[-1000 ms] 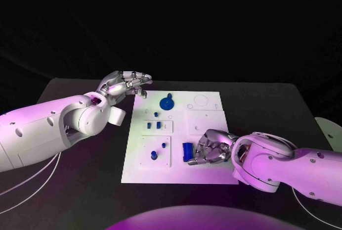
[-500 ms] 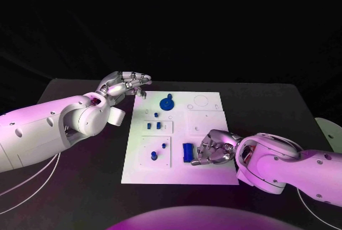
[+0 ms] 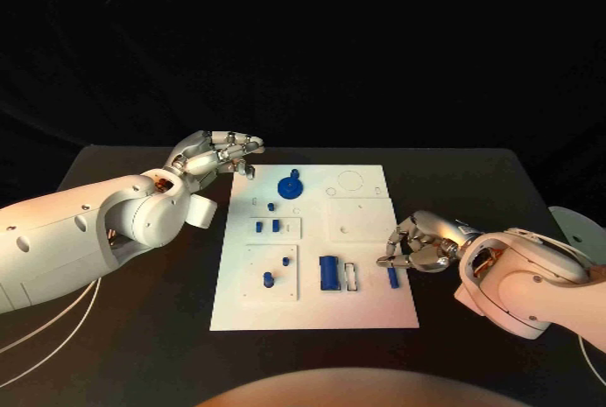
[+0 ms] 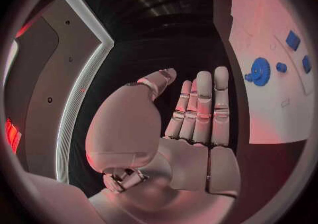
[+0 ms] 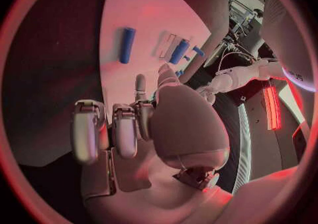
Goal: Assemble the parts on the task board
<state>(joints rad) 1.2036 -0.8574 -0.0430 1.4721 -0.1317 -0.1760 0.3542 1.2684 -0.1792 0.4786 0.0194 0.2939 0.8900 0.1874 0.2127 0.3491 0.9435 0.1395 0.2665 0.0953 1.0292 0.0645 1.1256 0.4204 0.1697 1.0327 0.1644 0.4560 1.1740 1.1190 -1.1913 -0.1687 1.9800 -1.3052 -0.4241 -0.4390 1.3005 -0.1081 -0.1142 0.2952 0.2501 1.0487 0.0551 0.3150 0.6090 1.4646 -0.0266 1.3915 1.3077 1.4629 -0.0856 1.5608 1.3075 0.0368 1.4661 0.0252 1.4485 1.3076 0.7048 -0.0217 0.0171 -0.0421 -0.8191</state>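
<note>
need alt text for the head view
A white task board on a black table carries small blue parts, including a blue gear. The right robot hand hovers by a blue bar; the left robot hand hovers open.

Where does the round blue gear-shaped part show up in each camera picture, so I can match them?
Head view: the round blue gear-shaped part sits at the far end of the flat white task board, towards its left side.
Left wrist view: the gear lies on the board, to the right of the fingertips.
Right wrist view: not in this picture.
Shared landmark: the white board.
</note>
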